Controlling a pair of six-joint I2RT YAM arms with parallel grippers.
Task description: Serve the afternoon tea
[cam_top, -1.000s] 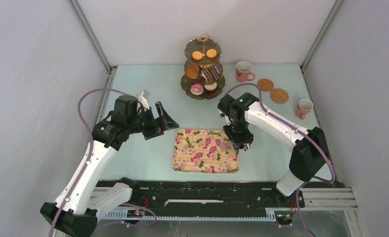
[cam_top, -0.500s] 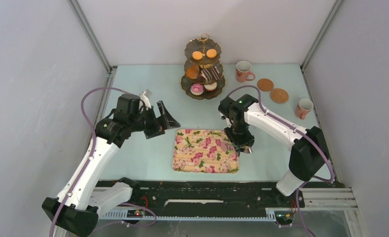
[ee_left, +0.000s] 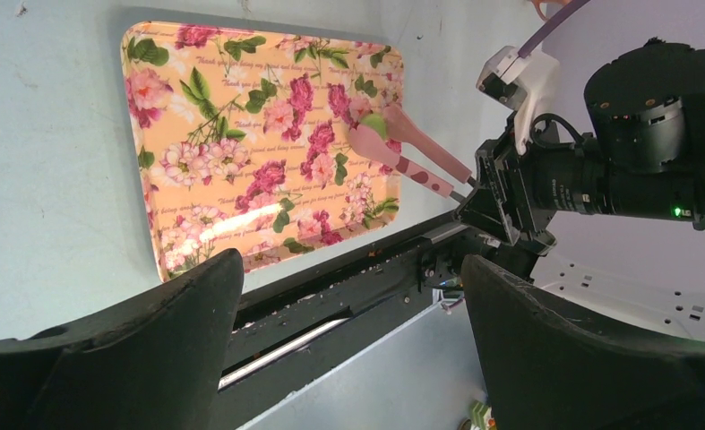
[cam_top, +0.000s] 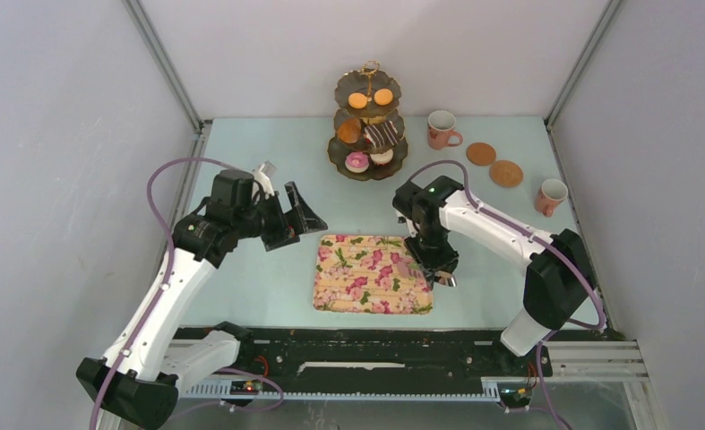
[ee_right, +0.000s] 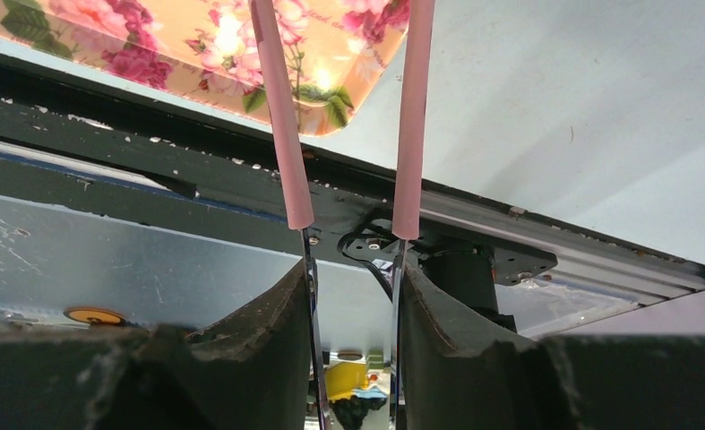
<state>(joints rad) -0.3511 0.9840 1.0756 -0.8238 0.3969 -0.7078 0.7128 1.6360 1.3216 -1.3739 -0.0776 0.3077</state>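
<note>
My right gripper [cam_top: 440, 271] is shut on the pink-handled tongs [ee_left: 411, 157] at the floral tray's [cam_top: 366, 287] right edge. In the left wrist view the tong tips pinch a green macaron [ee_left: 375, 125] over the tray [ee_left: 205, 134]. In the right wrist view [ee_right: 353, 305] both tong arms [ee_right: 281, 116] run between my fingers. My left gripper [cam_top: 295, 219] is open and empty, left of the tray, and its wrist view [ee_left: 348, 331] shows this too. Orange macarons [cam_top: 371, 98], a chocolate slice [cam_top: 382, 134], a croissant [cam_top: 349, 131] and a pink donut [cam_top: 357, 161] sit on the tiered stand [cam_top: 339, 150].
A pink mug [cam_top: 440, 130] stands right of the stand, with two cork coasters [cam_top: 481, 153] [cam_top: 506, 173] beside it. A second mug [cam_top: 551, 196] stands near the right wall. The black base rail [cam_top: 375, 345] runs along the near edge.
My right gripper has moved a little nearer along the tray's right edge with the tongs. My left gripper has barely moved, still open.
</note>
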